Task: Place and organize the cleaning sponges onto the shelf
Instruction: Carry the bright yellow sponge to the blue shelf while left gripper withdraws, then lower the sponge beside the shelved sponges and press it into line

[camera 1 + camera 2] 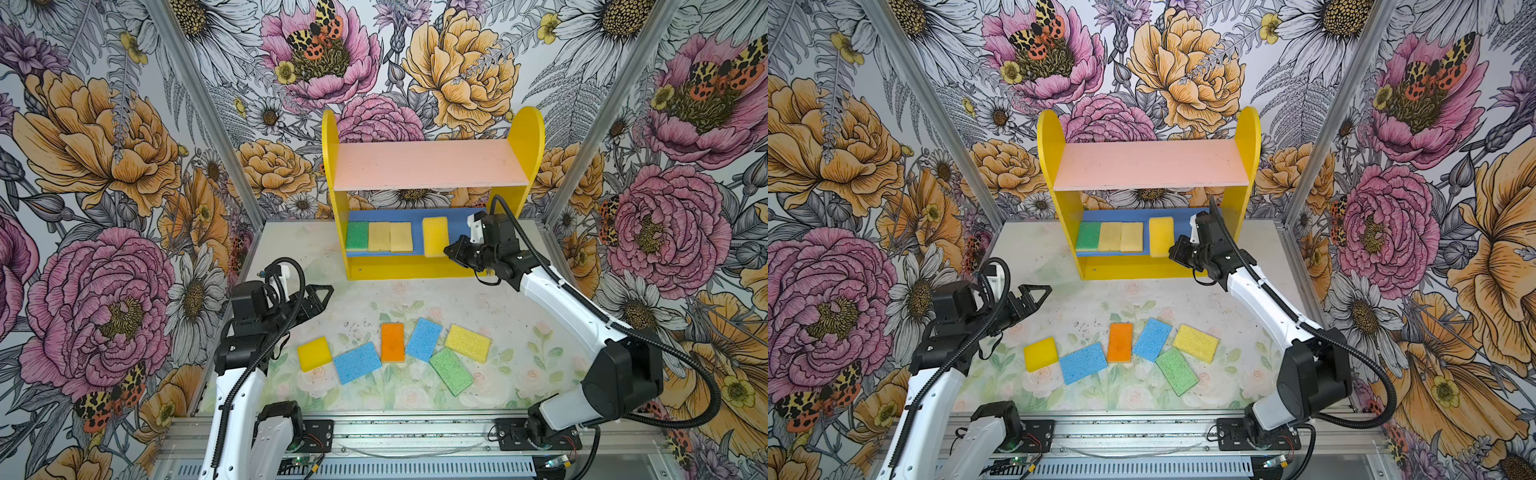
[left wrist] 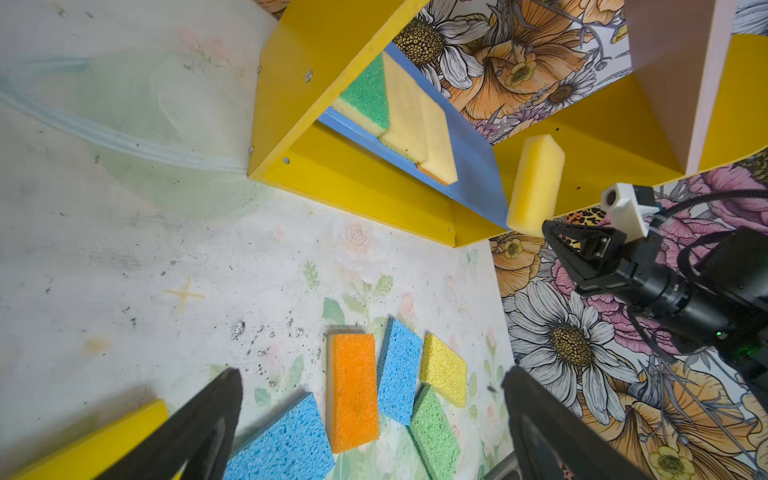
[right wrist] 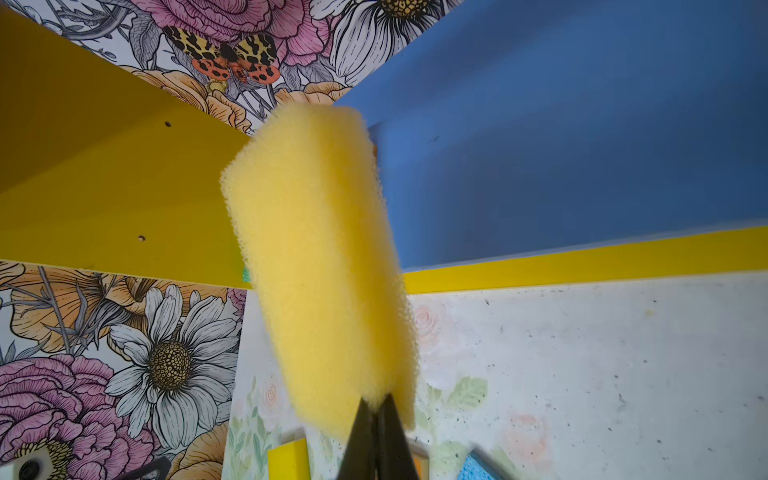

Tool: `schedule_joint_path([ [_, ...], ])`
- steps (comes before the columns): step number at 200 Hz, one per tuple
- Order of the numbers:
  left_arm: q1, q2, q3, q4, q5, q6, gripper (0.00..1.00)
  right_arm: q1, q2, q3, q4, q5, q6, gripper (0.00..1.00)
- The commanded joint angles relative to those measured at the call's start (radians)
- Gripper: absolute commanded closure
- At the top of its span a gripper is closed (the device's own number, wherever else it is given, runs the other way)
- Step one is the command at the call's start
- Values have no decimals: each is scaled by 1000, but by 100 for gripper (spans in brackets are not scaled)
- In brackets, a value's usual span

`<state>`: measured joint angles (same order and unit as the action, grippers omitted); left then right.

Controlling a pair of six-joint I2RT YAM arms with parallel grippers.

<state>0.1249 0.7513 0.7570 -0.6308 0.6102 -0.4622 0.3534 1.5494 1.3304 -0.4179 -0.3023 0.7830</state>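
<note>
The right claw (image 1: 449, 250) is pressing its jaws together on the near end of a bright yellow sponge (image 1: 435, 235). It is holding this sponge at the front of the shelf (image 1: 525, 137), over the right part of the blue lower board (image 1: 415, 217). The sponge is standing on a slant, and I cannot tell if its far end is touching the board.

On the left part of the same board three sponges are lying flat in a row, side against side. They are a green sponge (image 1: 357, 235), a pale yellow sponge (image 1: 379, 236) and a second pale yellow sponge (image 1: 401, 237). The held sponge is staying apart from them.

The left claw (image 2: 372, 376) is hovering above the left side of the bench (image 1: 478, 303) with its jaws wide apart, gripping nothing.

Six sponges are lying flat on the bench in a loose arc. From left to right they are a smooth yellow sponge (image 1: 314, 353), a blue sponge (image 1: 357, 362), an orange sponge (image 1: 392, 342), a second blue sponge (image 1: 424, 338), a second green sponge (image 1: 451, 371) and a rough yellow sponge (image 1: 468, 343).
</note>
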Motion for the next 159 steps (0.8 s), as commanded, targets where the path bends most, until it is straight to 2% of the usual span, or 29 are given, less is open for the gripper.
schedule_joint_path([
  [1,3,-5,-18,-16,-50,38,1,-8,67,67,11,15,-30,98],
  [48,-17,36,-19,-12,-40,38,1,-10,165,145,13,-3,-23,98],
  [116,-28,28,-22,-12,-47,36,1,-10,223,179,14,-7,-16,96],
  [159,-34,30,-22,-12,-48,34,1,-9,260,208,15,-14,-6,89],
])
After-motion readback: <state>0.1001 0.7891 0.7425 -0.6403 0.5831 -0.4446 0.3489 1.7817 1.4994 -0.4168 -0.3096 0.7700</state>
